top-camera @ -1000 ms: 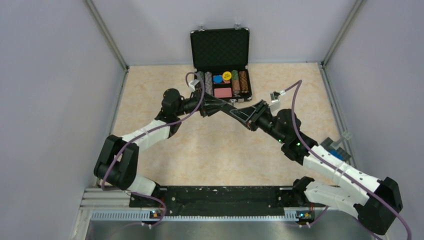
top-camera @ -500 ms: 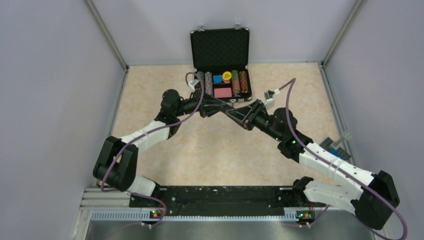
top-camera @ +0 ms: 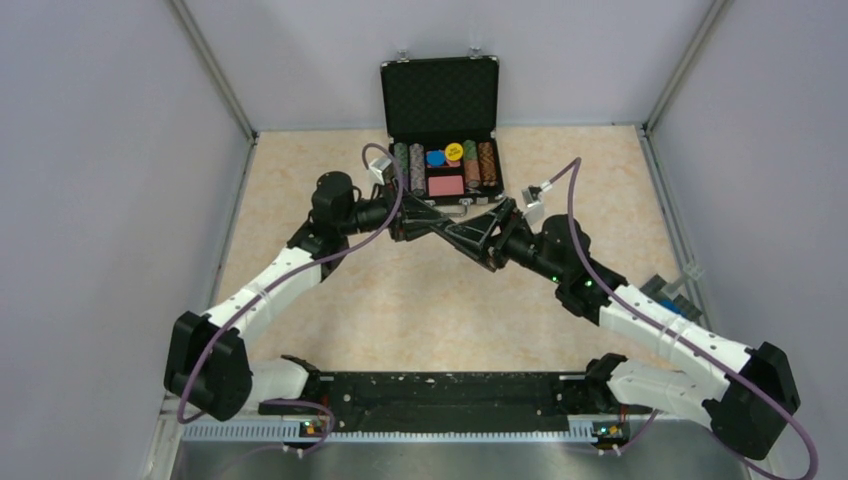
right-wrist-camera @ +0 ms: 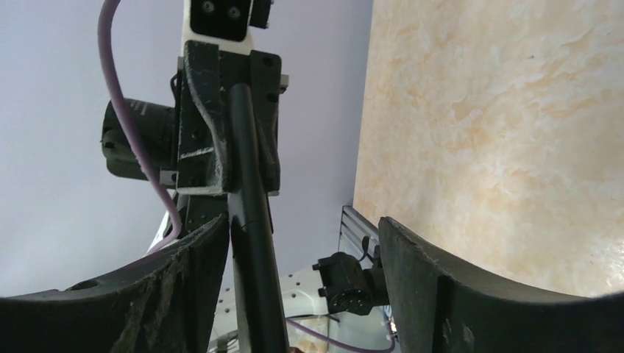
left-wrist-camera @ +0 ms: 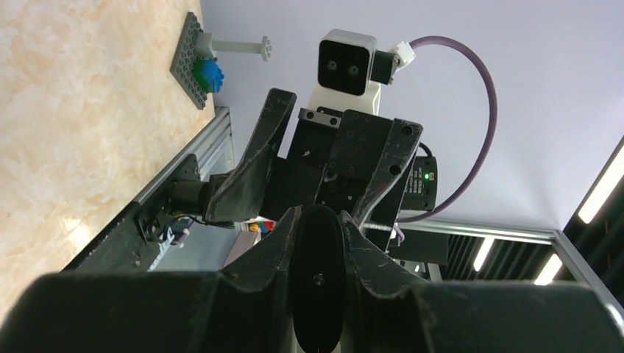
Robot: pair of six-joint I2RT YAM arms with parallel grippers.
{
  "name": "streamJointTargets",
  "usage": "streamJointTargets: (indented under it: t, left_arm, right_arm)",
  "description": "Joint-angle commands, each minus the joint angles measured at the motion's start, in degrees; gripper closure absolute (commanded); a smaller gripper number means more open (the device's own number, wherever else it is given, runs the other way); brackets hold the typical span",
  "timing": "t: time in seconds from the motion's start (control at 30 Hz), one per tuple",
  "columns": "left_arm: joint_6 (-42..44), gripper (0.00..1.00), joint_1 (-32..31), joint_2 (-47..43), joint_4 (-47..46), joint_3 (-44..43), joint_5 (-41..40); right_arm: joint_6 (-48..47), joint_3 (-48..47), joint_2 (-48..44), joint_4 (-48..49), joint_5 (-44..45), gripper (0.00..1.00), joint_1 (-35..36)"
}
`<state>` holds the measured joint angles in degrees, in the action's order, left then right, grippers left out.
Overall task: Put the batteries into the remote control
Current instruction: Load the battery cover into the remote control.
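Remote control (right-wrist-camera: 254, 243), clamped by left gripper (left-wrist-camera: 318, 254), seemingly reaches between right gripper's (right-wrist-camera: 302, 235) spread fingers (right-wrist-camera: 423, 276).

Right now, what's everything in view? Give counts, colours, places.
remote control: one, black, held in the air between the two grippers
batteries: none visible in any view
case: one, black, lid open, far middle of the table
chips: several rows, mixed colours, inside the case
studded plate: one, grey, with a blue piece on it, right edge of the table
table: one, beige marbled top
left gripper: black, shut on one end of the remote control
right gripper: black, open, fingers either side of the remote control
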<state>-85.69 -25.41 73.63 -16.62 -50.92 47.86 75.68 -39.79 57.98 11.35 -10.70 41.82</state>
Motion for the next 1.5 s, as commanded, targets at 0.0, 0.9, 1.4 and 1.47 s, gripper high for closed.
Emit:
streamJointTargets:
  t: [0.0, 0.9, 1.4, 1.47]
  left_arm:
    - [4.1, 1.00, 0.6, -2.3, 2.9, -1.6, 1.4]
    - [44.7, 1.00, 2.1, -4.7, 22.3, -13.0, 17.5]
    - [44.1, 1.00, 2.1, -2.8, 17.2, -15.8, 24.6]
    - [43.7, 1.00, 2.0, -2.6, 17.1, -15.8, 24.7]
  right_arm:
    - [-1.4, -2.4, -1.9, -4.4, 0.5, 0.23, -0.3]
    - [-34.2, -10.1, -2.4, -15.4, -16.6, 0.04, -1.6]
    - [-45.4, -17.3, 5.2, -14.2, -33.8, 0.18, -1.5]
    - [-46.9, -18.1, 5.7, -15.5, -34.3, 0.25, -1.5]
